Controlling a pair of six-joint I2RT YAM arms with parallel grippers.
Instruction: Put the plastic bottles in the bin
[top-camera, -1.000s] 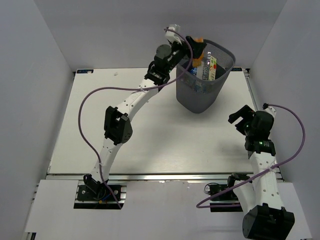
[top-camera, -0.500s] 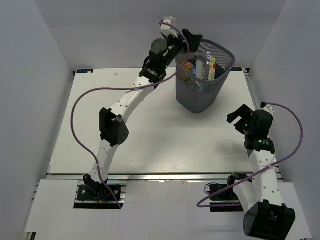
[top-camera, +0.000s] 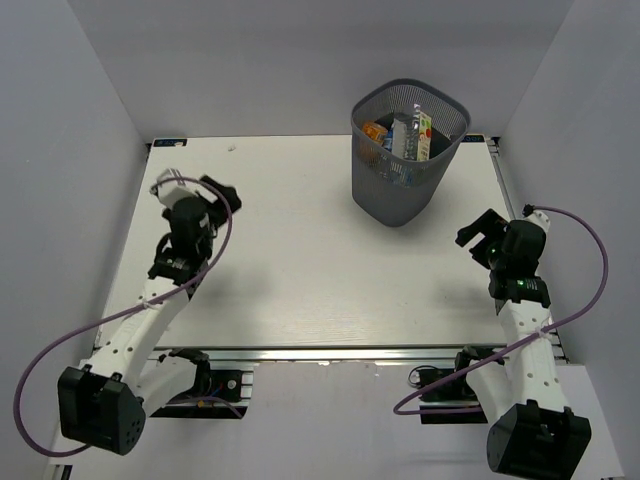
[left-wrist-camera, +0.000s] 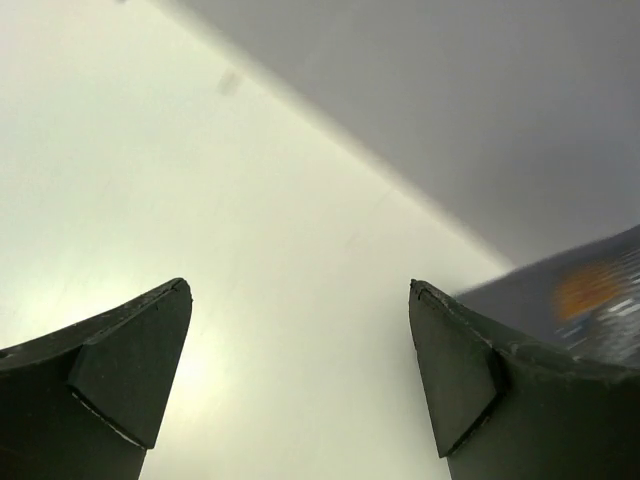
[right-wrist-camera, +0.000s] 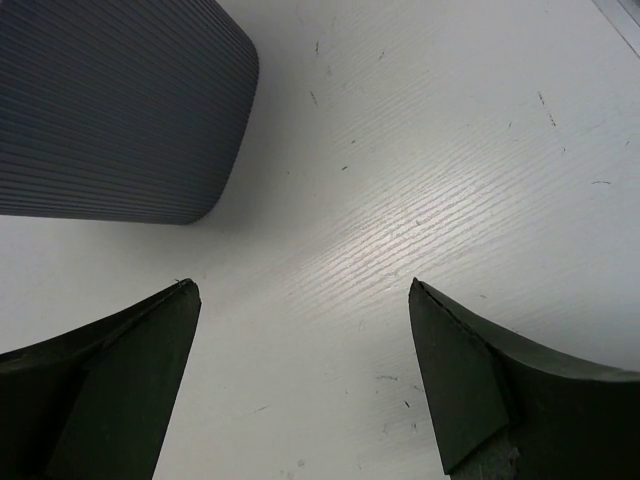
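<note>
Now the bottles (top-camera: 408, 135) lie heaped in the bin (top-camera: 395, 195) at the counter's (top-camera: 300, 260) far side. The left tool (left-wrist-camera: 298, 305) and right tool (right-wrist-camera: 300, 305) gape wide, empty. Bottles look light, slick, crushable: grip mid-body, gently.

You see a white, wood-grained worktop (top-camera: 300, 270), shut in by plain grey walls (top-camera: 60, 150) on three sides. A silver rail (top-camera: 330, 351) runs along its near edge.

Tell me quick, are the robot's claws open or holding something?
Left claw: open, holding nothing.
Right claw: open, holding nothing.
</note>
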